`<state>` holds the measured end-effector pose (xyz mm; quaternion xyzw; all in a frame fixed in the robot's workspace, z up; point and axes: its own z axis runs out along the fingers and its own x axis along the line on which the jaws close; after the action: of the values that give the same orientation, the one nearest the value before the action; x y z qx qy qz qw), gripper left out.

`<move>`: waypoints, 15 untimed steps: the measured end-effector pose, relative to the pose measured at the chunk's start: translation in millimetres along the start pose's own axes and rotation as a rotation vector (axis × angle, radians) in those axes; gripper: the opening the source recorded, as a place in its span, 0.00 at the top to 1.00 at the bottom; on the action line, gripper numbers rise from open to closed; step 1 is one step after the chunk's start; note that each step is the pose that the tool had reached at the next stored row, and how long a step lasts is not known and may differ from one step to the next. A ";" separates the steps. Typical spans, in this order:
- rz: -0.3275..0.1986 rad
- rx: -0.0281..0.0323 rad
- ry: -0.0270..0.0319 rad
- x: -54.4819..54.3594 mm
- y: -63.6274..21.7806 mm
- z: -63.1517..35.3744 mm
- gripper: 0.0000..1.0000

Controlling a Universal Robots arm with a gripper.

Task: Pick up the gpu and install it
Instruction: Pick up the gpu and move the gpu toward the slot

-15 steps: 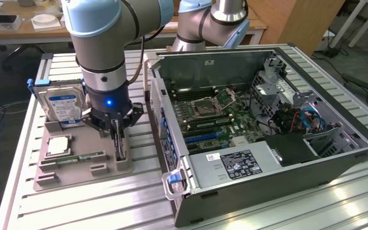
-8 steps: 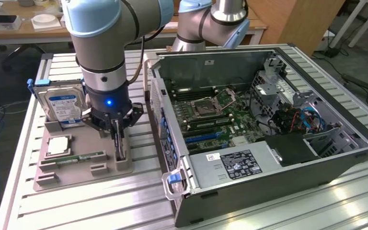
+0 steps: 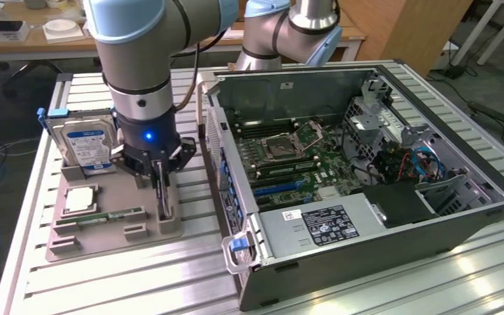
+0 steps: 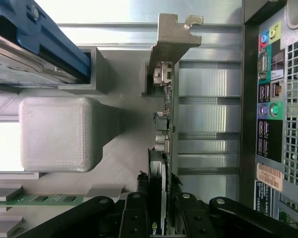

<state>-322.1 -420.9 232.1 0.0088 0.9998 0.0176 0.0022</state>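
the gpu (image 4: 166,124) is showing a dark board and pale metal bracket; at its ten o'clock in the exterior view, the silver hard drive (image 3: 86,141) is wearing a blue label.

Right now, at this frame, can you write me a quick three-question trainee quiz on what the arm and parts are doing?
1. True or false: the graphics card is already seated in the computer.
2. The gripper is shut on: A) the hard drive, B) the graphics card, C) the memory stick.
3. Which part stands upright in the tray, to the exterior view's left of the gripper?

Key:
1. False. It stands on edge in a tray slot, outside the computer.
2. B.
3. The hard drive.
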 end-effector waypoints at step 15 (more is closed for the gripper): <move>0.000 0.0005 0.0004 0.0 0.7 -19.5 0.73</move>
<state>-322.2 -420.9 251.6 0.0088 0.9998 0.0173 0.0019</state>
